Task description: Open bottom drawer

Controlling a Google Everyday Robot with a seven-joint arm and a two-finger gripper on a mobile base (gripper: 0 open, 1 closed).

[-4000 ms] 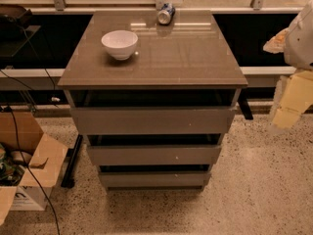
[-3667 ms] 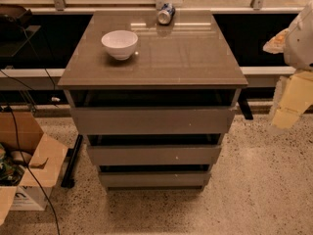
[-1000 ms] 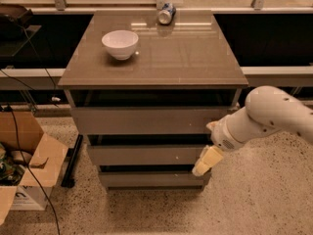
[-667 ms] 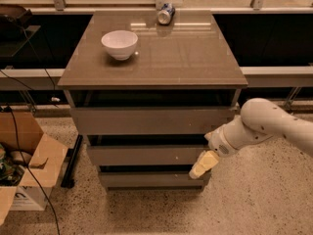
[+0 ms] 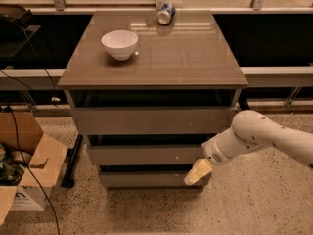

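Note:
The grey-brown cabinet (image 5: 151, 53) has three flat drawer fronts. The bottom drawer (image 5: 142, 179) is the lowest and slimmest front, close to the floor, and looks closed flush. My gripper (image 5: 197, 173) hangs from the white arm (image 5: 254, 136) that comes in from the right. Its cream tip sits at the right end of the bottom drawer, at the dark gap above that front. The middle drawer (image 5: 146, 154) and the top drawer (image 5: 151, 120) are above it.
A white bowl (image 5: 119, 44) and a tipped blue can (image 5: 166, 13) sit on the cabinet top. An open cardboard box (image 5: 24, 165) stands on the speckled floor at the left, with black cables nearby. Dark shelving runs behind the cabinet.
The arm has swung from the right side down and left in front of the cabinet. The gripper has dropped from higher up to the right end of the bottom drawer.

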